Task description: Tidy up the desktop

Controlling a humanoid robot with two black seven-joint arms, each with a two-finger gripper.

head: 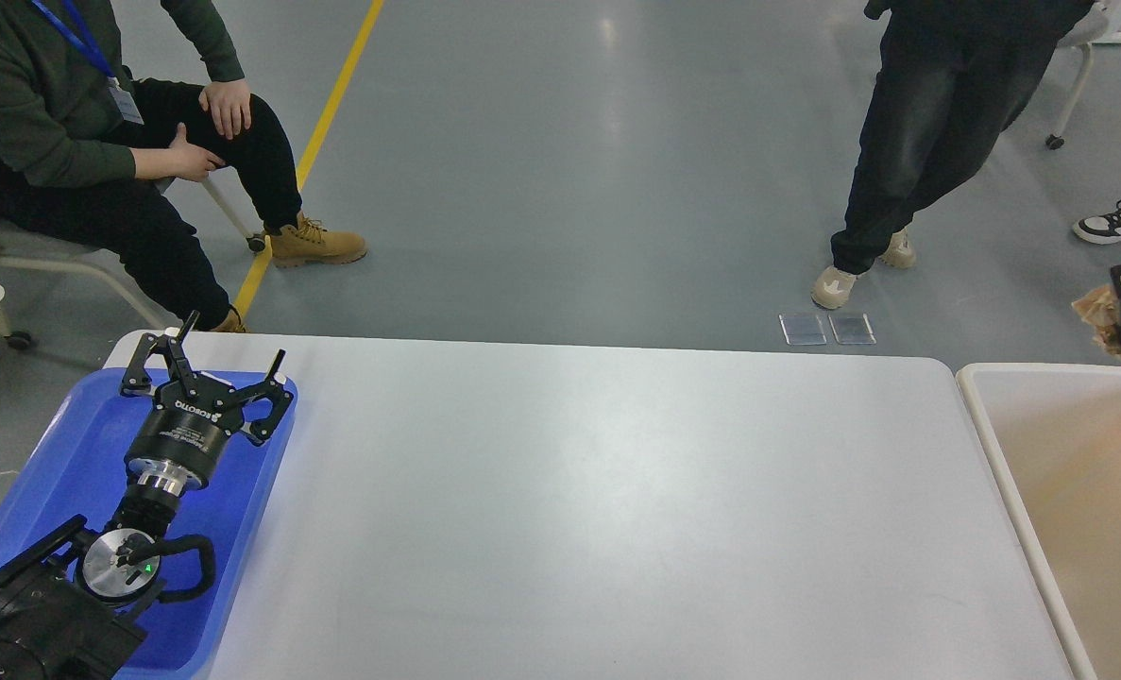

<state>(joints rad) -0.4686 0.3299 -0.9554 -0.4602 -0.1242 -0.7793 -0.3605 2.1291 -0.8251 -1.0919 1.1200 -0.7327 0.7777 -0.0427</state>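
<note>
Across the middle of your head view runs the desktop point(598, 510), a wide white top whose long axis goes left to right, and its surface looks bare from edge to edge, so by my judgement there is little or nothing left on it to clear. At its right end sits the white-rimmed bin point(985, 444) with the beige inside, just beside the table edge; at its left end lies the blue tray point(69, 444). Your left gripper point(203, 354) hangs over the far part of that tray, fingers spread wide and holding nothing, with the open desktop lying to its right. You have your right gripper partly in view too, at the far right edge by the bin.
</note>
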